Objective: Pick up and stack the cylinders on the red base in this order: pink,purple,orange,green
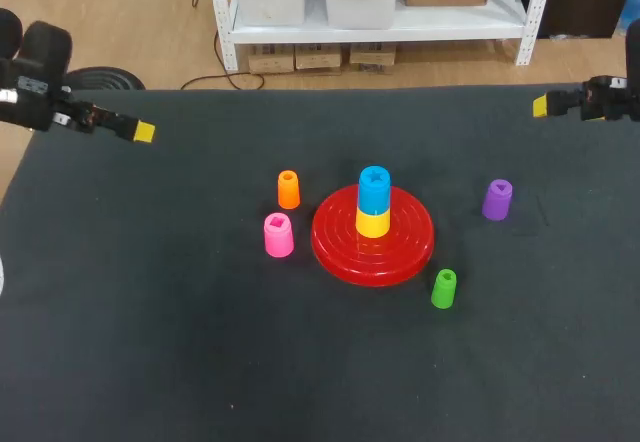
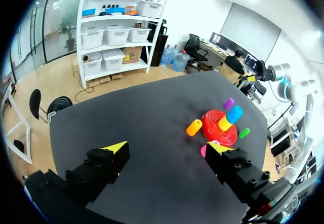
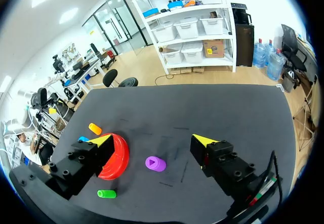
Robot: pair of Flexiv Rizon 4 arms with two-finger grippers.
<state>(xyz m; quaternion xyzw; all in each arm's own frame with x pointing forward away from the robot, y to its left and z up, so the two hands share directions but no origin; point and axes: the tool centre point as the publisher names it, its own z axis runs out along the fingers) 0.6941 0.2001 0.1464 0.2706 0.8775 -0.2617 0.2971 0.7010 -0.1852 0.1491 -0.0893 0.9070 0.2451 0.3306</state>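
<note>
Standing mid-surface (image 1: pixel 150 342), the red base (image 1: pixel 400 252) carries a yellow cylinder (image 1: pixel 372 223) topped by a blue cylinder (image 1: pixel 374 190). Around the base, all on the surface, the pink cylinder (image 1: pixel 278 235) sits near at 9 o'clock, the orange cylinder (image 1: pixel 288 189) at 10, the purple cylinder (image 1: pixel 497 199) at 2 and the green cylinder (image 1: pixel 443 288) at 4. The left hand (image 2: pixel 167 148) and right hand (image 3: pixel 153 141) are spread wide and hold nothing, well apart from the base at 10 and 2 o'clock.

The head view looks steeply down on the worktop (image 1: pixel 150 362) from above and behind. Each wrist view looks across it from its own far side. All three share the red base (image 1: pixel 330 244).
</note>
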